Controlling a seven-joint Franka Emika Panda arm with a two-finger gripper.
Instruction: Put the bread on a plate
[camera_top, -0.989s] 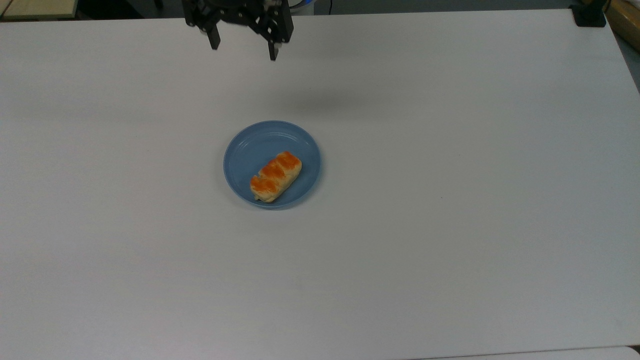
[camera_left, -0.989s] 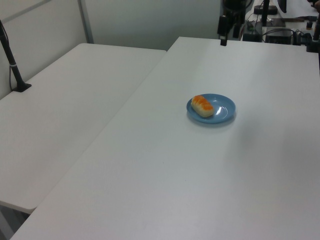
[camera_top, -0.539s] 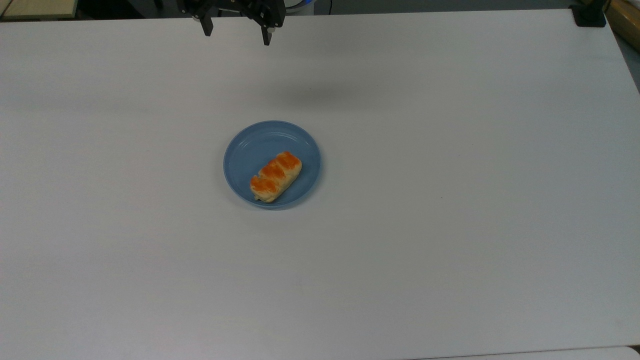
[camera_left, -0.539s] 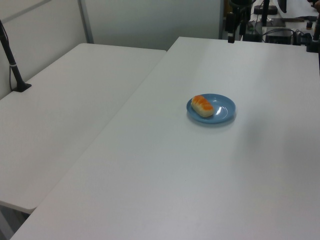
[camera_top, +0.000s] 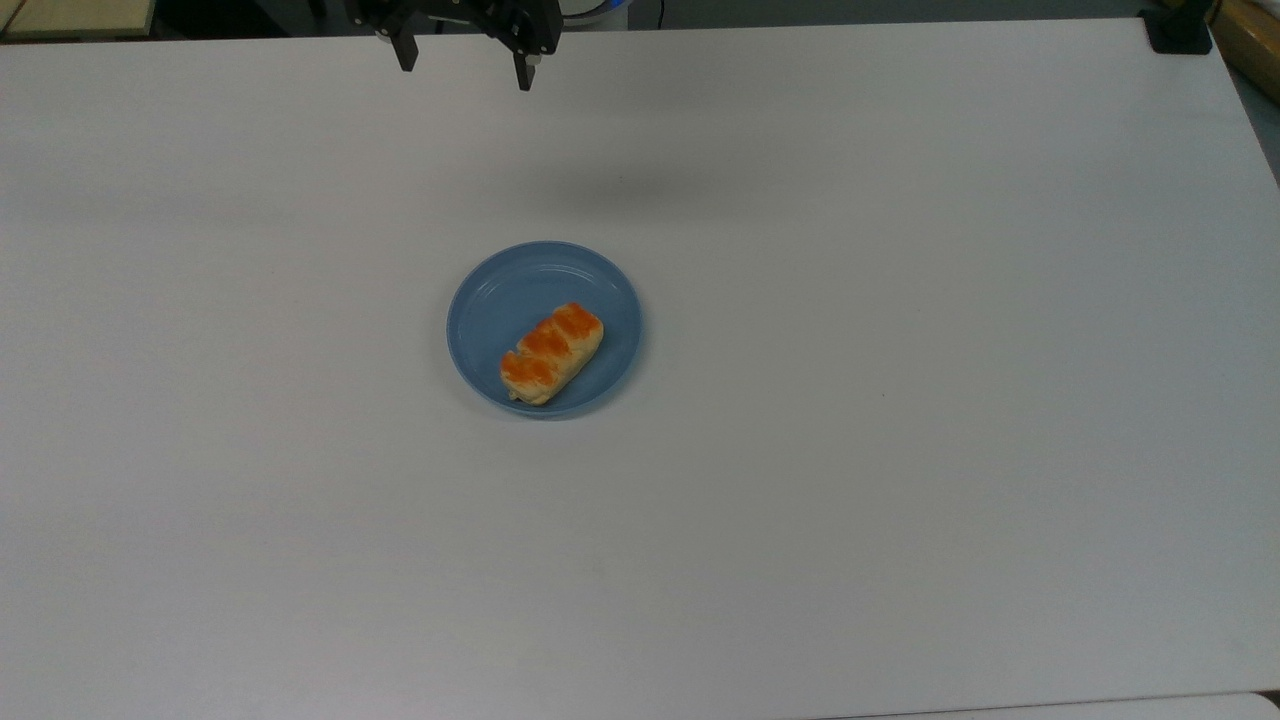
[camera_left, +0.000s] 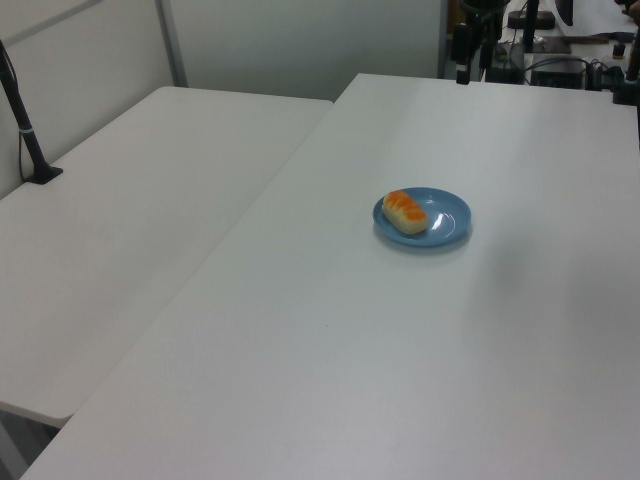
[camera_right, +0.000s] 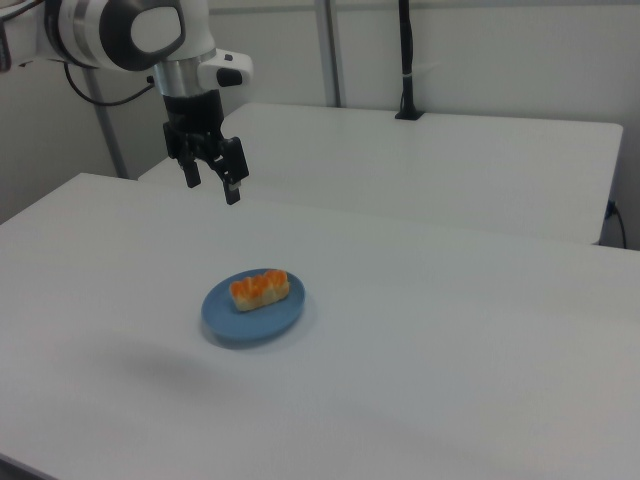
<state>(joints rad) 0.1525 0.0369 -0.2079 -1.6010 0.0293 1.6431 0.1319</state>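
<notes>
One robot gripper (camera_right: 210, 184) hangs in the air above the far part of a white table (camera_top: 900, 400), its two black fingers (camera_right: 231, 190) spread apart with nothing between them. In the top view the gripper (camera_top: 463, 66) sits at the upper edge of the picture, well apart from everything else on the table. A white and grey arm (camera_right: 130, 35) rises behind it in the right view.

Further out, near the middle of the table, lies a round blue plate (camera_top: 490, 300). The bread (camera_top: 551, 352), a small pale roll with orange-brown bumps on top, rests inside the plate, set toward the rim on the top view's lower side and lying at a slant. In the left view the bread (camera_left: 405, 212) sits on the left view's left half of the plate (camera_left: 448, 221); in the right view the bread (camera_right: 260, 289) lies across the back of the plate (camera_right: 240, 322).

A second white table (camera_left: 130, 220) stands alongside, with a black pole (camera_right: 405, 60) mounted on it.

Judging from this, the placing step looks finished: the roll is on the plate and the open gripper is clear of it. The next move seems to call for little more than parking the arm without disturbing the plate
</notes>
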